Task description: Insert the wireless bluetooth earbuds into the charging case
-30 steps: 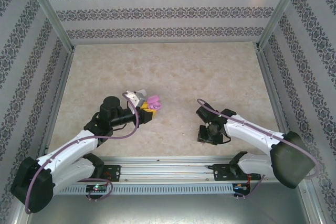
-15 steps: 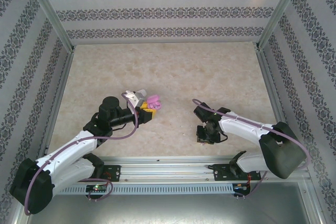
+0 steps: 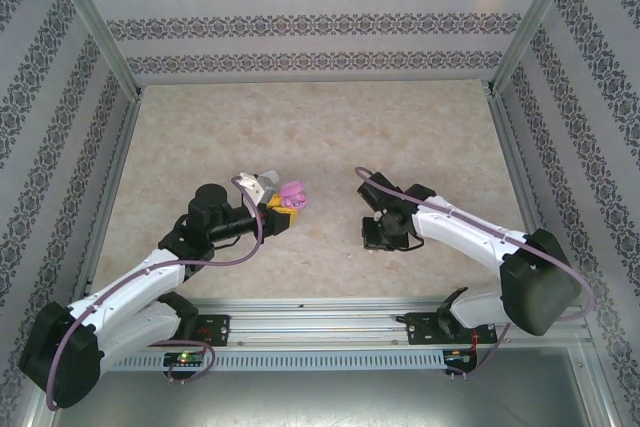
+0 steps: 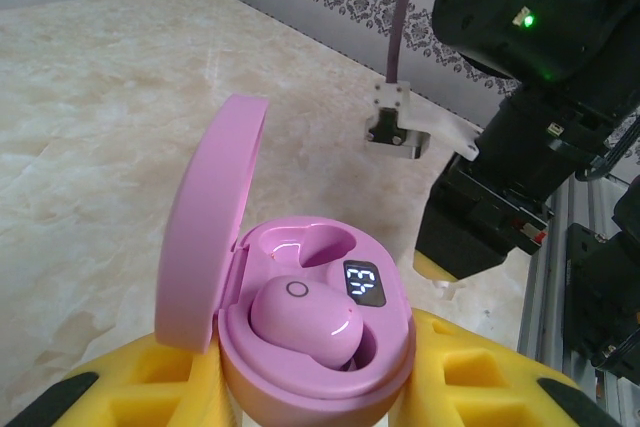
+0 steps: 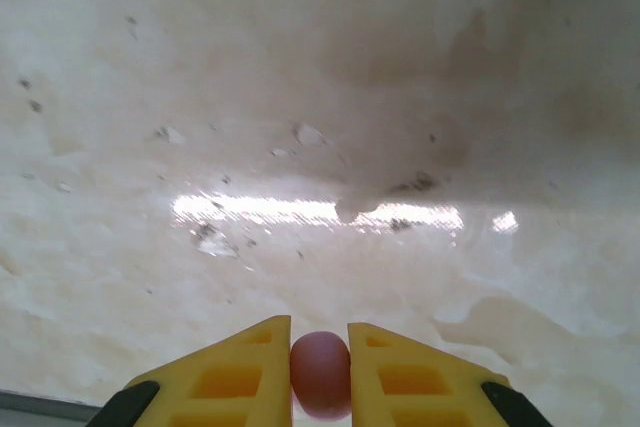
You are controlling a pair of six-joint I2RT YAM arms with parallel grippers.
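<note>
Robot lab test cell, as is shown by: left arm (image 3: 150,282) & right arm (image 3: 470,237) bolted to a slotted alu rail (image 3: 320,332); marble-look tabletop (image 3: 320,137) boxed in by alu frame posts (image 3: 93,22) w/ damask-print panels (image 3: 320,17); bare ctrl boards (image 3: 185,357) exposed at bases.

Bright and even in the top view, lit from overhead. Only faint, soft shadows on the worktop (image 3: 320,127), slightly washed out towards its far edge. Crisp in the left wrist view on the pink charging case (image 4: 300,387), with soft white highlights along its lid and on the earbud (image 4: 300,322) seated inside; softer behind it. In the right wrist view, a streak of white glare across the worktop under a broad dim shadow. Slightly soft throughout, also on the other earbud (image 5: 320,375) close to the lens.
</note>
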